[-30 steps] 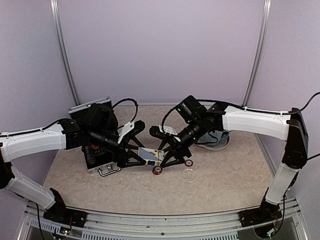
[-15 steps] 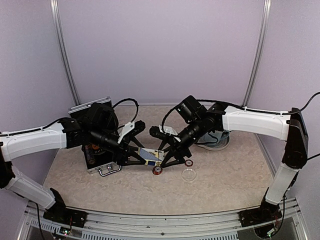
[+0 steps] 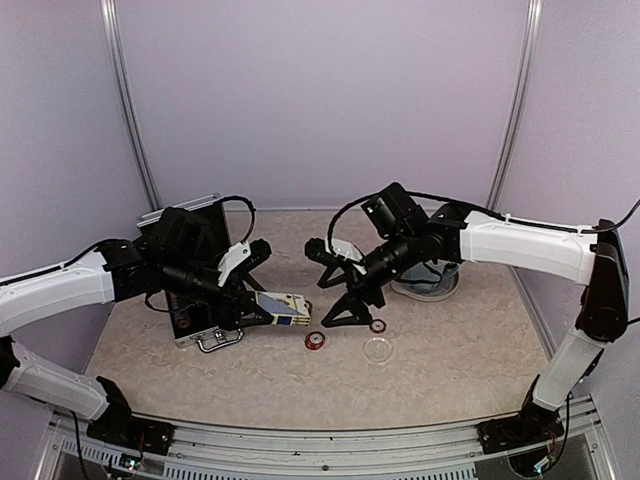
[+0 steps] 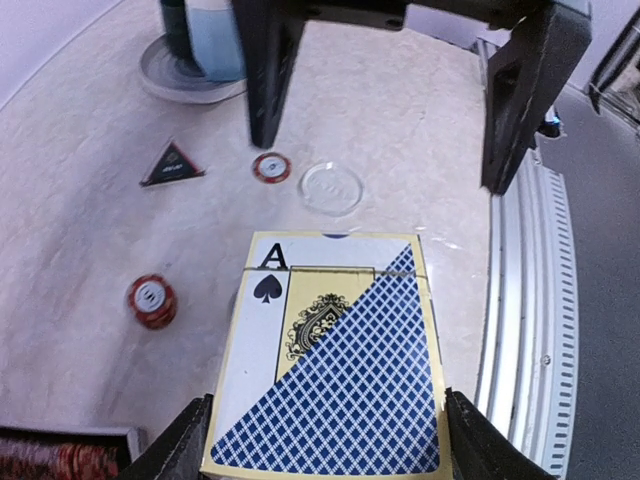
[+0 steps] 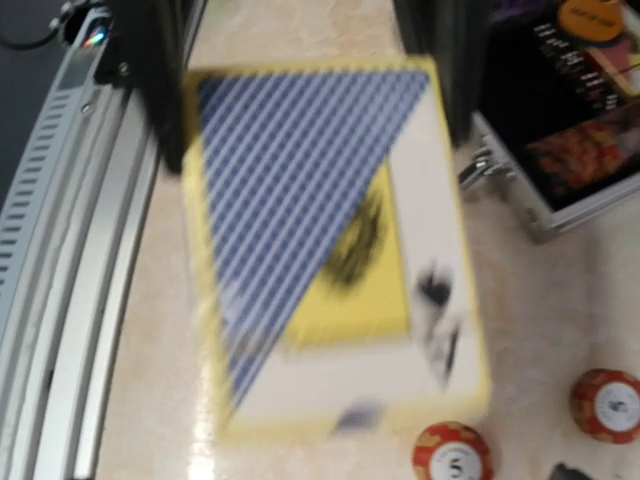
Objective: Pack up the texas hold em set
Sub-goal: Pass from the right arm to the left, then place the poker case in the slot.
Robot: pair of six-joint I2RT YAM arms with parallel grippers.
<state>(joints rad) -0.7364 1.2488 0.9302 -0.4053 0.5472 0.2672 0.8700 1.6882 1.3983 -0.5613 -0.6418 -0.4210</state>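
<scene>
As left end effector [image 3: 268, 308] grips card box [image 3: 286, 308] | right end effector [image 3: 330, 288] gapes | briefcase [image 3: 197, 337]: chips [image 4: 60, 462]

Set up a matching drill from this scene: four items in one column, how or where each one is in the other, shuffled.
Things
1. card box
2. clear disc
3. triangular marker
4. cup

States
A. stands on a round saucer
B. black, lying flat on the table
C. gripped by the left gripper
D. see-through, lying flat on the table

Pairs: 1-C, 2-D, 3-B, 4-A
</scene>
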